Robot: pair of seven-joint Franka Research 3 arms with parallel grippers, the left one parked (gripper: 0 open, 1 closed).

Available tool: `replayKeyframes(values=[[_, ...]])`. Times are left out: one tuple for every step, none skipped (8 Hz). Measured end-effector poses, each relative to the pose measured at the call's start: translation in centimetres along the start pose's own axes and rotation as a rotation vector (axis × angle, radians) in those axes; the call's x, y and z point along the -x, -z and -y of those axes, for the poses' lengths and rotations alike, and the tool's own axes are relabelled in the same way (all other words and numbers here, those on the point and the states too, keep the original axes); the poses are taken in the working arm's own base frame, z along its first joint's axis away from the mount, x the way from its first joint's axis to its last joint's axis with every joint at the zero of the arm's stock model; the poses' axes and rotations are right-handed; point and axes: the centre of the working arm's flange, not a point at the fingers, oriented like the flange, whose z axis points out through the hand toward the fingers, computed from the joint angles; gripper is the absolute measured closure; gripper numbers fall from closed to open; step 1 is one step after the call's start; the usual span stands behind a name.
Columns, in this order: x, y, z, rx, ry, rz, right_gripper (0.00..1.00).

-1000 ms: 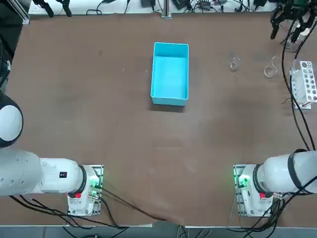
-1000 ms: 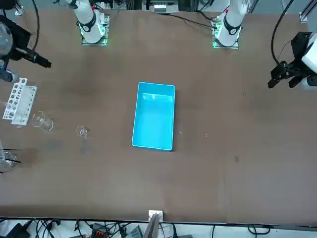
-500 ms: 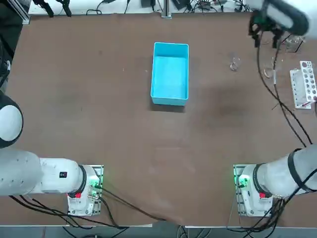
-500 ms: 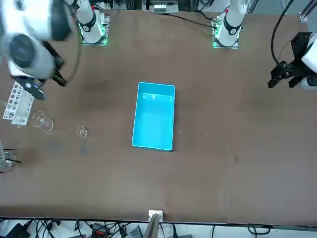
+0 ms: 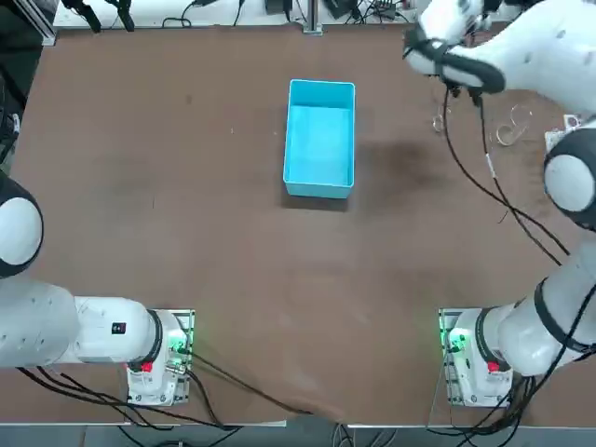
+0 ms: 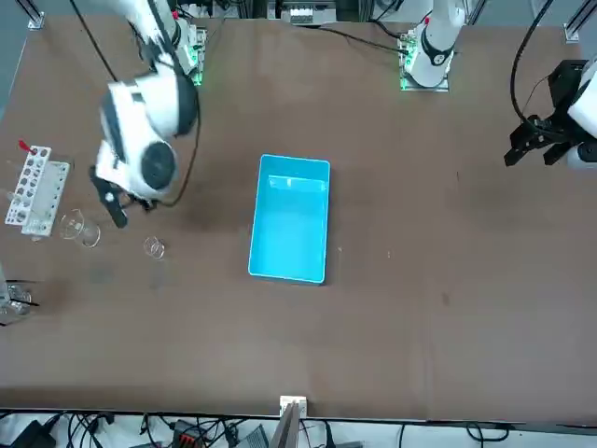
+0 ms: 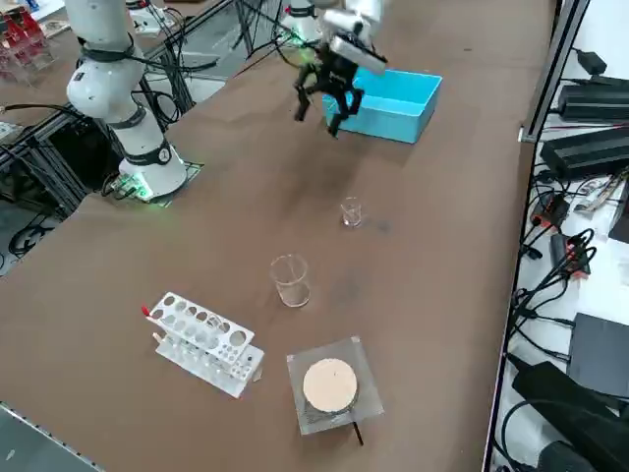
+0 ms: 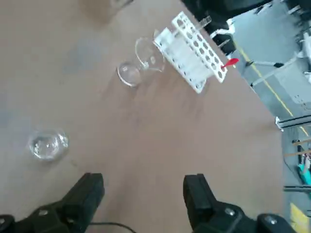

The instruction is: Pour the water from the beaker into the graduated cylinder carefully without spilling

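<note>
1. Tray (image 6: 290, 224) is sitting on table (image 6: 392, 308).
2. Rack (image 7: 204, 339) is standing near cylinder.
3. Right gripper (image 8: 144, 178) is hovering, fingers spread wide, holding nothing.
4. Cylinder (image 7: 291, 282) is standing between rack and beaker.
5. Beaker (image 7: 351, 212) is resting on table.

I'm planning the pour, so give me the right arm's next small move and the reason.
Probably ease the right gripper down and over toward the small beaker, fingers kept apart. They stand open with nothing between them, and the beaker sits on the table off to one side of them, near the taller glass cylinder.
</note>
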Motion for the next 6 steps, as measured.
replayKeyframes(values=[[2.6,-1.1,2.4,0.002,-0.063,-0.063,0.00],[4.8,-1.8,4.3,-0.013,-0.127,-0.128,0.00],[6.4,-2.4,5.7,-0.033,-0.185,-0.199,0.00],[7.5,-3.2,7.0,-0.052,-0.232,-0.271,0.00],[8.6,-4.2,8.5,-0.072,-0.274,-0.335,0.00],[9.6,-5.3,10.3,-0.091,-0.314,-0.378,0.00]])
